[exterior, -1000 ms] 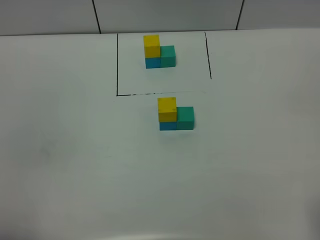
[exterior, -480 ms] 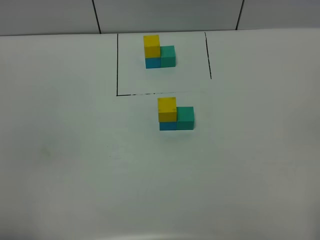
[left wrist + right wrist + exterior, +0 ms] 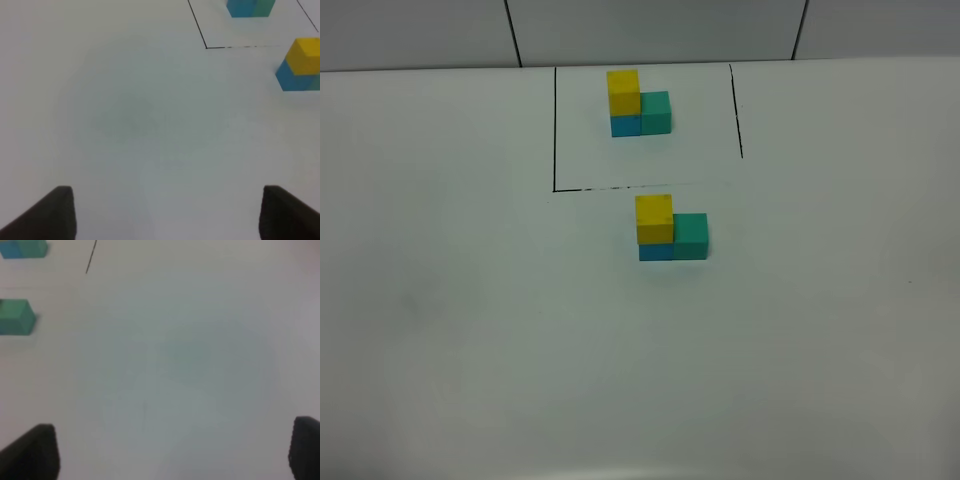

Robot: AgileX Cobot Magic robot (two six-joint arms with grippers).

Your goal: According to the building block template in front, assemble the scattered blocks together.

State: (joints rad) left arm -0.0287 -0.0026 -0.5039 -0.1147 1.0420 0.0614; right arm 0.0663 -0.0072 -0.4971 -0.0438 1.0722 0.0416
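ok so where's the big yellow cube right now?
In the exterior high view the yellow cube sits near the table's centre, stacked on the blue cube with the teal-green cube against its right side, just in front of the black outline holding the template.

The building block template (image 3: 638, 104) stands at the far side of the table (image 3: 470, 300), inside the marked rectangle (image 3: 555, 130) toward its far edge. Within it, one cube sits on top of another, and a third touches the lower one at its 3 o'clock.

The scattered blocks (image 3: 671, 231) sit as one touching group just outside the rectangle's near line, at about 5 o'clock from the template. One block rests on another, and the third stands on the table touching the lower one at its 3 o'clock.

Both clusters lie near the table's centre line, well apart from its near edge.
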